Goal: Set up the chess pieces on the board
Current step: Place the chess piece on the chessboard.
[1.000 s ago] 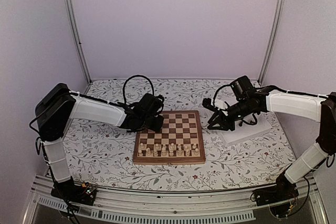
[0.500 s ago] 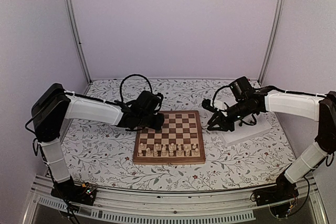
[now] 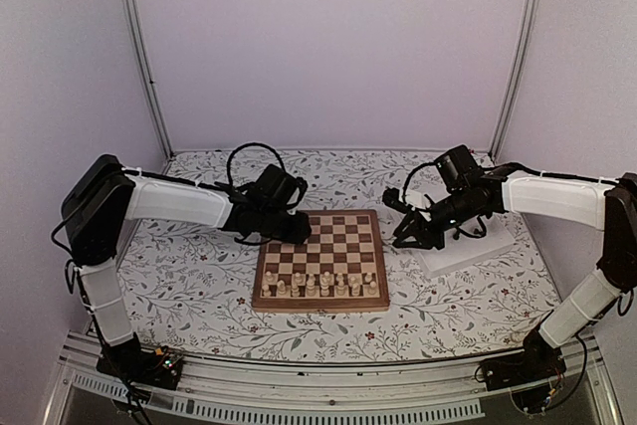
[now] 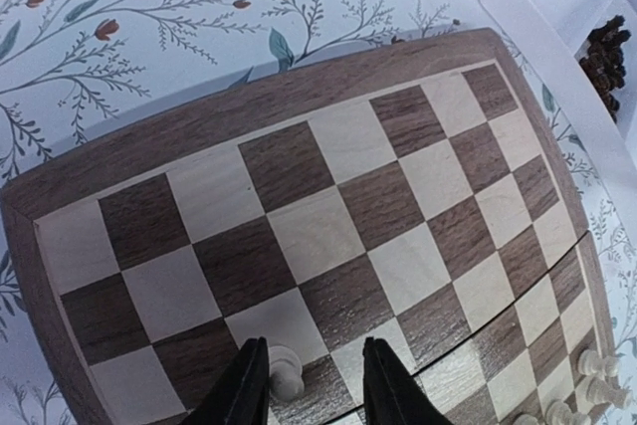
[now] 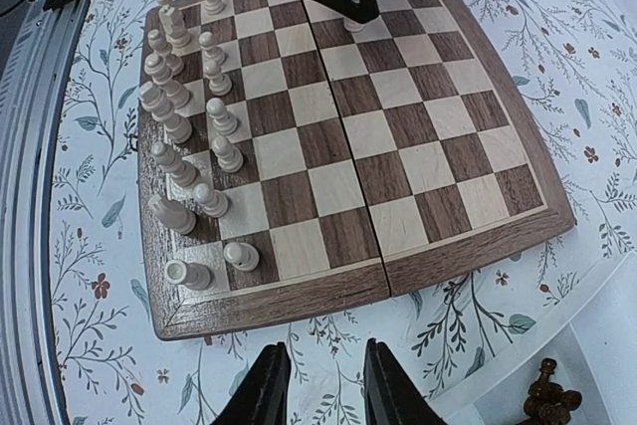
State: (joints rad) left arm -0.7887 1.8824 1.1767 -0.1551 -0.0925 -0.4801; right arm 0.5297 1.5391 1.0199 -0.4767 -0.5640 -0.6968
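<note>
From above, the square wooden board (image 3: pixel 333 236), with dark and cream checks and a brown rim, lies on a floral cloth (image 3: pixel 189 276). Turned cream pieces (image 3: pixel 318 286) stand along its near rows. A white plastic tray (image 3: pixel 468 246) sits just right of it. The left gripper (image 3: pixel 296 231) is low over the board's far left corner. The right gripper (image 3: pixel 403 236) hangs between board and tray.

The left wrist view shows the wood grain and the fold seam. The black fingers (image 4: pixel 244 390) stand a little apart astride a cream pawn (image 4: pixel 287 377). The pawn is upright on the board by one finger, with a gap to the other, so it is not clamped. Dark pieces (image 4: pixel 604 52) lie in the tray.

In the right wrist view, that gripper's jaws are narrowly parted and hold nothing, above the cloth just off the board's right edge.
</note>
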